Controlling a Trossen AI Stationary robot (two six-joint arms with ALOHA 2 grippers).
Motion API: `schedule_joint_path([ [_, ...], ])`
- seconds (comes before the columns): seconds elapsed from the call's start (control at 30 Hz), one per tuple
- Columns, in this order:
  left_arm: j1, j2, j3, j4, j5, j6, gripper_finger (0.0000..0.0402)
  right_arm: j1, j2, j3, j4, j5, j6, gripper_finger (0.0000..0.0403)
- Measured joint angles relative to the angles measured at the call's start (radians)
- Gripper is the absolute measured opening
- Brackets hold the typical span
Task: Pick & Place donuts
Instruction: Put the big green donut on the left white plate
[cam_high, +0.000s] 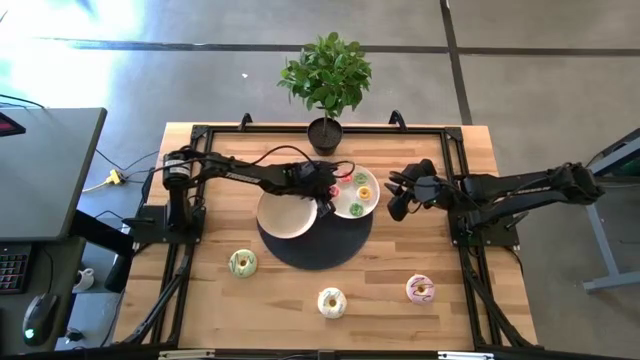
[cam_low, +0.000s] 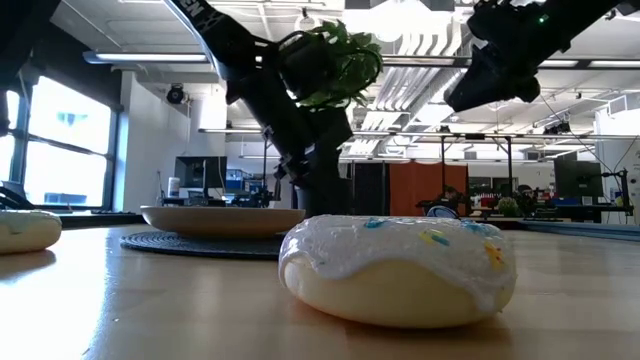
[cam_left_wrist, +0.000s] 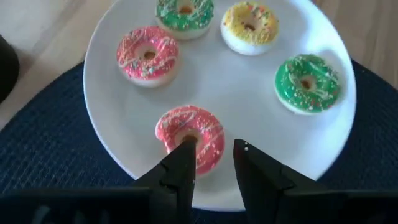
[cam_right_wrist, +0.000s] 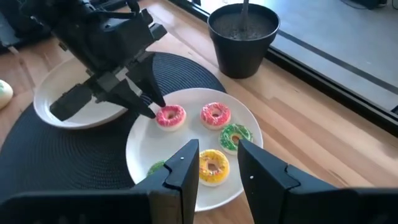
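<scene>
Several tiny donuts lie on a small white plate (cam_left_wrist: 112, 118): two pink, two green, one yellow (cam_left_wrist: 249, 23). My left gripper (cam_left_wrist: 212, 149) is open, low over the plate's near-left part. One fingertip stands at the hole of a tiny pink donut (cam_left_wrist: 199, 127); the other stands outside its ring. My right gripper (cam_right_wrist: 217, 152) is open and hovers high above the bare table just right of the plate. Three larger donuts rest flat on the table: green-iced (cam_high: 242, 263), cream-iced (cam_high: 331, 302) and pink/white-iced (cam_high: 420, 289). My left gripper comes at the tiny pink donut from above, slanting from the table's left. One fingertip (cam_left_wrist: 185, 152) is at the donut's hole (cam_left_wrist: 188, 135), and a strip of plate shows between the other fingertip and the ring. Whether a finger touches the donut I cannot tell. The donut lies flat on the plate.
A larger white dish (cam_high: 285, 215) sits on a round dark mat (cam_high: 320, 250), and the small plate overlaps the mat's far-right part. A potted plant (cam_high: 325, 130) stands at the far edge. Bare wood lies along the near side around the three larger donuts.
</scene>
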Motion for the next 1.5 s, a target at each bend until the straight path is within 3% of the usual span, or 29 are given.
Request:
schedule_joint_path([
  [0.13,0.000,-0.060,0.020,-0.068,0.005,0.008,0.0108,0.000,0.000,0.000,0.008,0.000,-0.014,0.0107],
  [0.4,-0.023,-0.182,0.200,-0.521,0.018,0.029,0.0108,0.000,0.001,0.000,0.011,-0.008,0.004,0.0107],
  [0.63,-0.071,-0.439,0.199,-0.790,-0.026,0.018,0.0107,0.019,0.065,0.000,0.087,-0.018,-0.002,0.0107],
  [0.83,-0.218,-0.668,0.027,-0.807,-0.039,-0.121,0.0107,0.022,0.145,0.001,0.289,-0.179,-0.134,0.0107],
  [1.0,-0.390,-0.765,-0.178,-0.807,-0.065,-0.381,0.0107,0.022,0.218,0.001,0.476,-0.349,-0.222,0.0107],
  [1.23,-0.563,-0.749,-0.395,-0.805,-0.072,-0.706,0.0107,0.019,0.274,0.001,0.575,-0.400,-0.255,0.0107],
  [1.5,-0.649,-0.685,-0.535,-0.703,0.021,-0.821,0.0107,0.019,0.274,0.001,0.583,-0.400,-0.255,0.0107],
])
